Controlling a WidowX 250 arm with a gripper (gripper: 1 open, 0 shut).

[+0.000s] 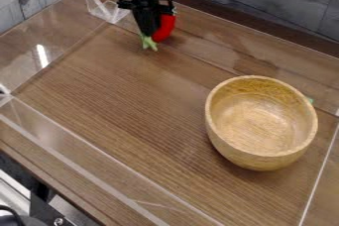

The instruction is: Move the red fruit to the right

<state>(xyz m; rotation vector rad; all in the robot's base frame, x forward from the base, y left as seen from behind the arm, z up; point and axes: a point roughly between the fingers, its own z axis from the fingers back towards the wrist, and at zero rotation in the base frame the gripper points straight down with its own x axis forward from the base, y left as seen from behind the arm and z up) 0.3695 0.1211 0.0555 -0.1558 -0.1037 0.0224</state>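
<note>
- The red fruit (167,24) looked small, rounded and bright red, with a green leafy bit pointing downward.
- It was well beyond the wooden bowl (261,122), toward the table's far edge.
- The gripper (153,30) was closed against it; whether it gripped it, I cannot tell.

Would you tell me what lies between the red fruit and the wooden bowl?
Only bare tabletop separates the red fruit from the wooden bowl, in the camera view.

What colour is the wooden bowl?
The bowl is pale yellowish tan; it shows best in the camera view.
</note>
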